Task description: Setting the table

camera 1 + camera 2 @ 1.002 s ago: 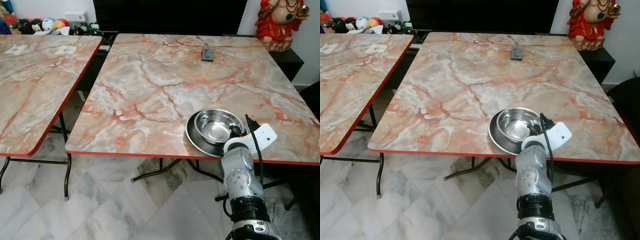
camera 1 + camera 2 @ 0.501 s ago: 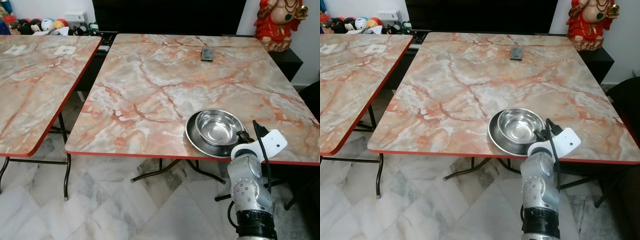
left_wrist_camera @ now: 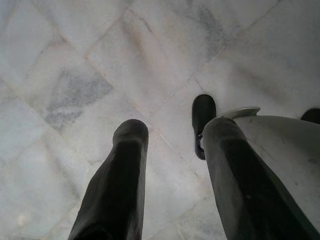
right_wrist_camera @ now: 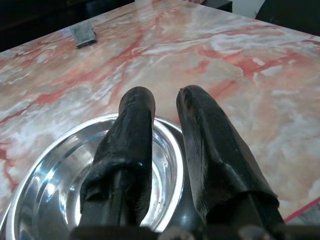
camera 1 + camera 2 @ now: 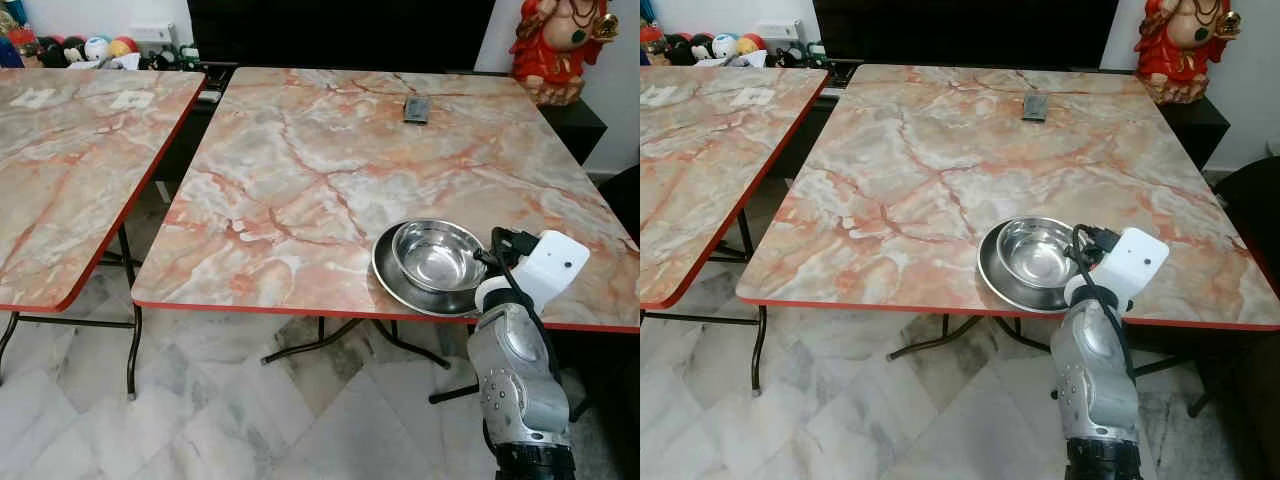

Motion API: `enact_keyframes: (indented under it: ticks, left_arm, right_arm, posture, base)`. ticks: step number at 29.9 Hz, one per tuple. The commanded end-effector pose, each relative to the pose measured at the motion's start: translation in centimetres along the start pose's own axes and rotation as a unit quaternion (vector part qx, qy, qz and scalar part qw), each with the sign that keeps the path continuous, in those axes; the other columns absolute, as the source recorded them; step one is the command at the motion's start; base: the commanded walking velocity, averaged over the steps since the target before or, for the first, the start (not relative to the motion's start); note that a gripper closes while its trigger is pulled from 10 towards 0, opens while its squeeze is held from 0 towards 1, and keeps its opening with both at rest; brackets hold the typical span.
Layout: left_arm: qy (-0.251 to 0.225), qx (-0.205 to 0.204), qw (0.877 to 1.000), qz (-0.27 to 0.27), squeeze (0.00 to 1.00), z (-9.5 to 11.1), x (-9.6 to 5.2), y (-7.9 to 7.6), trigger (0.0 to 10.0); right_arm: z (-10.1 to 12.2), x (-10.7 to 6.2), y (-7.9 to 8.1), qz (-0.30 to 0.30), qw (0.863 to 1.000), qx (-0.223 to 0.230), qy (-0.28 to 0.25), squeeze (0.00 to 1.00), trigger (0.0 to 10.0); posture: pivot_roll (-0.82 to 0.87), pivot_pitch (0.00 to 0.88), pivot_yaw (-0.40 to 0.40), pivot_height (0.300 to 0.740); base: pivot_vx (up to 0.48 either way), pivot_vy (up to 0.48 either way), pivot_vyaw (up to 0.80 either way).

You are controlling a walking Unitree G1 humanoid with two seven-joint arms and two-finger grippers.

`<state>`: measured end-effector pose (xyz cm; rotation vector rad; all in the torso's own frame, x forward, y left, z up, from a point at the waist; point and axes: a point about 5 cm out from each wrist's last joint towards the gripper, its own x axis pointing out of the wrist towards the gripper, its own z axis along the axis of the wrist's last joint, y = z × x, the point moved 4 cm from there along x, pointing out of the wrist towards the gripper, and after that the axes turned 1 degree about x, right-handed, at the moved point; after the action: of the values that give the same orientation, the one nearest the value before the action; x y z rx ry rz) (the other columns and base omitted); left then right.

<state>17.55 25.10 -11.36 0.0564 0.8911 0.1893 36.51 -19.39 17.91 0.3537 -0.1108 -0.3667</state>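
Note:
A steel bowl (image 5: 437,253) sits in a shallow steel plate (image 5: 392,277) near the front right edge of the marble-patterned table (image 5: 330,190). My right gripper (image 4: 165,97) hovers just right of the bowl, its black fingers (image 4: 132,125) a little apart with nothing between them; the bowl (image 4: 55,195) lies below and to the left of them. From the head, the right wrist (image 5: 548,268) stands at the table's edge beside the bowl. My left gripper (image 3: 172,127) hangs idle over the marble floor, fingers open.
A small dark remote (image 5: 416,109) lies at the table's far side. A second marble table (image 5: 60,170) stands to the left across a narrow gap. A red figurine (image 5: 560,45) is at the back right, a dark chair (image 5: 625,200) at the right.
My right arm has drawn back to the right and risen, away from the bowl's right rim. The bowl and plate have stayed in place.

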Motion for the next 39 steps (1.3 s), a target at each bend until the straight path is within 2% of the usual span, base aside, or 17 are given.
enact_keyframes:
  ticks: [1,5,6,8,12,15,17,20,23,27,28,32,39]
  left_arm:
    - [0.02,-0.005,1.0,0.005,0.0,-1.2,-0.2,0.0,10.0]
    - [0.019,-0.005,1.0,0.004,0.0,-1.1,-0.2,-0.1,10.0]
    - [0.018,-0.008,1.0,0.004,0.0,-1.1,-0.2,-0.2,10.0]
    - [0.014,-0.012,1.0,0.007,0.0,-1.0,-0.2,-0.2,10.0]
    - [0.013,-0.013,1.0,0.01,0.0,-0.9,-0.2,0.0,10.0]
    - [0.014,-0.01,1.0,0.01,0.0,-0.9,-0.2,0.0,10.0]
    - [0.014,-0.01,1.0,0.01,0.0,-0.8,-0.2,0.0,10.0]
    - [0.013,-0.009,1.0,0.008,0.0,-0.8,-0.2,0.1,10.0]
    - [0.012,-0.01,1.0,0.009,0.0,-0.7,-0.2,0.2,10.0]
    - [0.01,-0.013,1.0,0.01,0.0,-0.6,-0.1,0.2,10.0]
    - [0.01,-0.013,1.0,0.01,0.0,-0.6,-0.2,0.3,10.0]
    - [0.01,-0.014,1.0,0.01,0.0,-0.7,-0.2,0.3,10.0]
    - [0.011,-0.01,1.0,0.01,0.0,-0.7,-0.2,0.6,10.0]
  right_arm:
    - [0.4,-0.2,0.0,0.018,1.0,-0.006,-0.015,0.0,10.0]
    - [-1.3,-0.7,1.5,0.073,0.997,0.002,-0.001,0.0,10.0]
    - [-2.1,-1.0,2.4,0.107,0.994,-0.014,0.008,0.0,10.0]
    - [-2.5,-1.2,2.9,0.135,0.99,-0.025,0.009,0.0,10.0]
    - [-2.6,-1.0,2.8,0.144,0.989,-0.033,0.009,0.0,10.0]
    - [-2.4,-1.0,2.8,0.148,0.987,-0.063,-0.007,0.0,10.0]
    - [-2.4,-1.1,2.8,0.145,0.987,-0.062,-0.011,0.0,10.0]
    - [-3.1,-2.1,3.8,0.162,0.984,-0.066,-0.017,0.0,10.0]
    - [-3.5,-2.8,4.8,0.198,0.975,-0.095,-0.026,0.0,10.0]
    - [-3.6,-2.9,4.6,0.2,0.975,-0.094,-0.027,0.0,10.0]
    - [-3.7,-2.7,3.9,0.186,0.978,-0.086,-0.022,0.0,10.0]
    - [-3.6,-2.2,3.2,0.174,0.981,-0.084,-0.028,0.0,10.0]
    - [-3.8,-2.3,3.8,0.174,0.981,-0.077,-0.031,0.0,10.0]
  posture:
    - [0.05,0.145,-0.032,0.74]
    - [0.05,0.143,-0.034,0.74]
    - [0.05,0.142,-0.035,0.74]
    - [0.07,0.141,-0.04,0.74]
    - [0.06,0.138,-0.038,0.74]
    - [0.06,0.136,-0.035,0.74]
    - [0.06,0.134,-0.033,0.74]
    - [0.06,0.123,-0.021,0.74]
    - [0.07,0.117,-0.021,0.74]
    - [0.07,0.111,-0.022,0.74]
    - [0.07,0.107,-0.024,0.74]
    - [0.08,0.102,-0.023,0.74]
    - [0.09,0.088,-0.009,0.74]
  base:
    - [0.0,0.0,0.0]
    - [0.0,0.0,0.0]
    - [0.0,0.0,0.0]
    - [0.0,0.0,0.0]
    - [0.0,0.0,0.0]
    - [0.0,0.0,0.0]
    - [0.0,0.0,0.0]
    - [0.0,0.0,0.0]
    - [0.0,0.0,0.0]
    - [0.0,0.0,0.0]
    - [0.0,0.0,0.0]
    - [0.0,0.0,0.0]
    - [0.0,0.0,0.0]
